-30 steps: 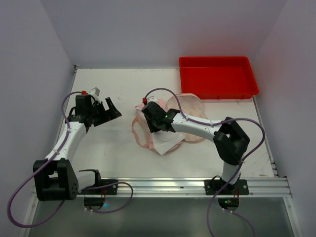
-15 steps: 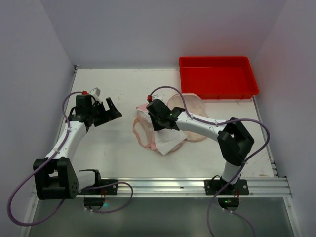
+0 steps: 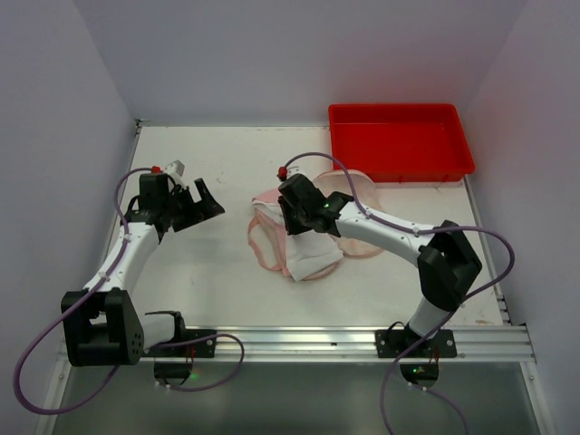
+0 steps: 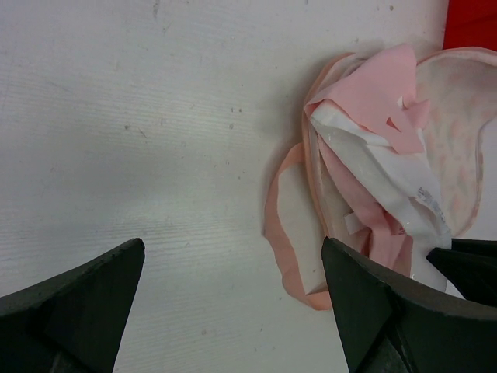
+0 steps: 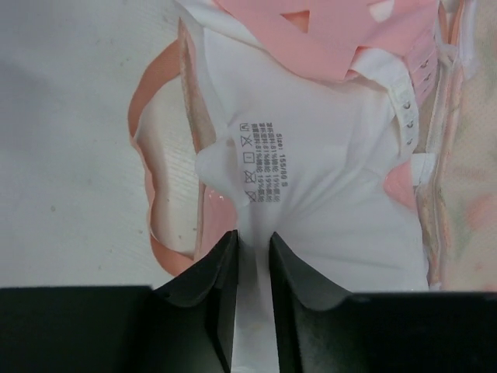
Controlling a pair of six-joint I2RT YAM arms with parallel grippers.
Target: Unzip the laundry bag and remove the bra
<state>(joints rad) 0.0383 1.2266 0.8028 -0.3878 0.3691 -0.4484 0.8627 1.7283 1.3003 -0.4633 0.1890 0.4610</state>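
Observation:
The bra (image 3: 308, 256), pink with white lining and a printed care label, lies mid-table, partly out of the laundry bag (image 3: 355, 210), a cream pouch with pink print and pink trim. My right gripper (image 3: 310, 227) is shut on the bra's white fabric (image 5: 311, 186); the jaws (image 5: 253, 249) pinch a fold just below the label. The bag shows at the right edge of the right wrist view (image 5: 466, 225). My left gripper (image 3: 205, 203) is open and empty, left of the pile. The left wrist view shows the gripper (image 4: 233, 311), the bra (image 4: 373, 155) and the bag (image 4: 458, 116).
A red tray (image 3: 399, 140) stands at the back right, just behind the bag. A loose pink strap loop (image 3: 261, 246) lies on the white table on the pile's left side; it also shows in the left wrist view (image 4: 283, 233).
My right gripper has moved right and slightly back, shut on the white fabric, dragging the bra with it. The left arm has not moved.

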